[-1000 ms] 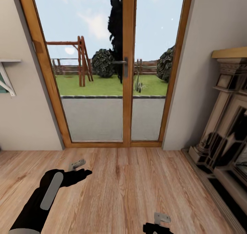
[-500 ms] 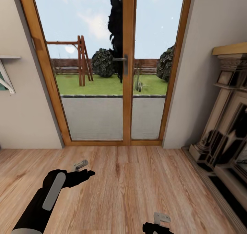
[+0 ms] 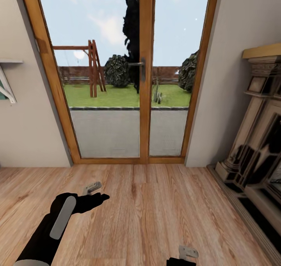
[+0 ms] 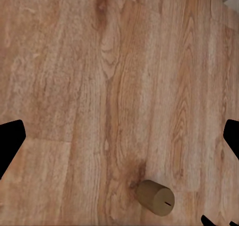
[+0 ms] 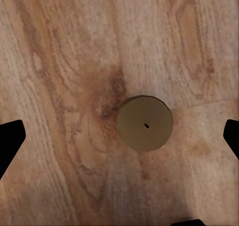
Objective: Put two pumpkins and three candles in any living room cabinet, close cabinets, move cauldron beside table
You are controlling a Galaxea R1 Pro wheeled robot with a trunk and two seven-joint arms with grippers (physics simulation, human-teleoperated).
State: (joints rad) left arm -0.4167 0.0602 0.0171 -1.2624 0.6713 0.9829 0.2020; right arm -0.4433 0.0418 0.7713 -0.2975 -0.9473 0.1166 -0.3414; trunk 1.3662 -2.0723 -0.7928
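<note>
Setting: I face a wood-framed glazed double door (image 3: 141,74) with a garden beyond; a carved fireplace surround (image 3: 257,141) stands on my right, a wall bracket (image 3: 8,86) on my left, and plank flooring (image 3: 156,211) runs beneath me.

Left gripper (image 3: 93,192): held out low over the floor; in the left wrist view its dark fingertips (image 4: 10,141) sit at opposite edges of the frame, so I read the jaws as spread wide and holding nothing.

Right gripper (image 3: 187,254): just inside the lower edge of the head view; the right wrist view likewise shows dark fingertips (image 5: 10,139) far apart, with nothing between them.

Small brown candle (image 5: 145,123): seen end-on, over the floor, between my right fingers' line of sight; a similar one (image 4: 155,198) appears in the left wrist view.

Task objects: a candle is on the floor before me; pumpkins, cabinet, cauldron and coffee table are not in view; I judge that I am in transit and must turn to find them.

Risk, collision: driving forward would bring my base or outstretched left arm against the door; swinging right could clip the fireplace surround.

Risk, search: with both arms low and extended, a fast turn could sweep them into unseen furniture.

Writing: no brand, label or legible text anywhere.
</note>
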